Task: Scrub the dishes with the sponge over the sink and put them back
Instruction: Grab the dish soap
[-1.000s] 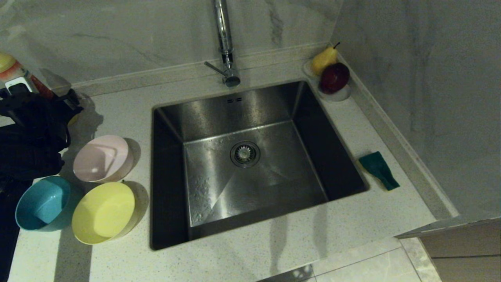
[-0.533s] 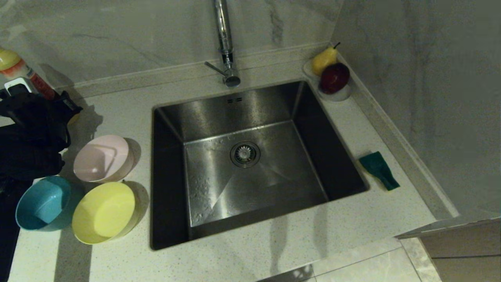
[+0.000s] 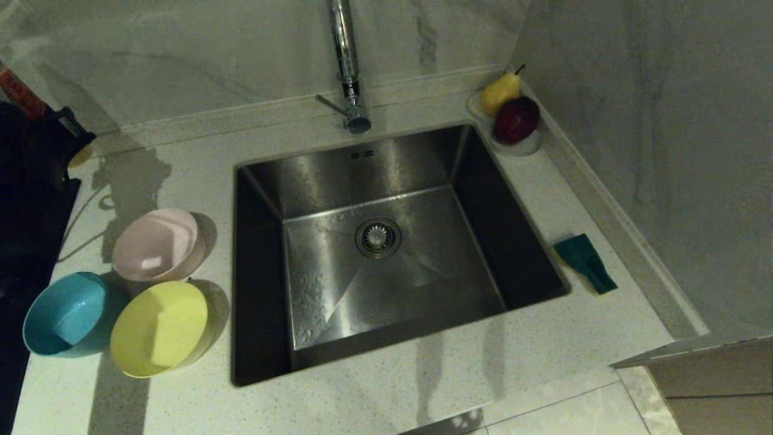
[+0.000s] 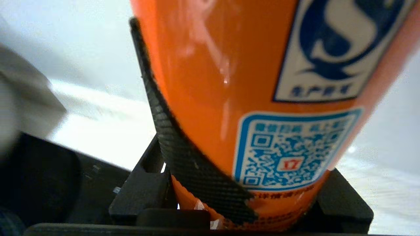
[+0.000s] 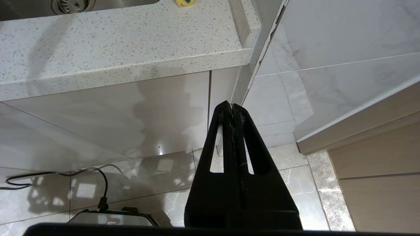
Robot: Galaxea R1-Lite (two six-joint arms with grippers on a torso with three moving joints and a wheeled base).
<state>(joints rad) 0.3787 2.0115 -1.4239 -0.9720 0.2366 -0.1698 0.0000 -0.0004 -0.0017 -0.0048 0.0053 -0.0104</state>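
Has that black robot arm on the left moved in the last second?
Yes. The left gripper, shut on the orange bottle, has gone up and toward the wall, away from the pink bowl.

Speckled countertop (image 3: 423, 386), marble walls (image 3: 652, 151)

Left arm gripping, right arm parked.
The left gripper (image 4: 229, 183) sits at the far left, its black textured fingers (image 4: 183, 154) clamped on an orange labelled bottle (image 4: 229, 85); the right gripper (image 5: 232, 108) hangs above counter height, fingers pressed together.
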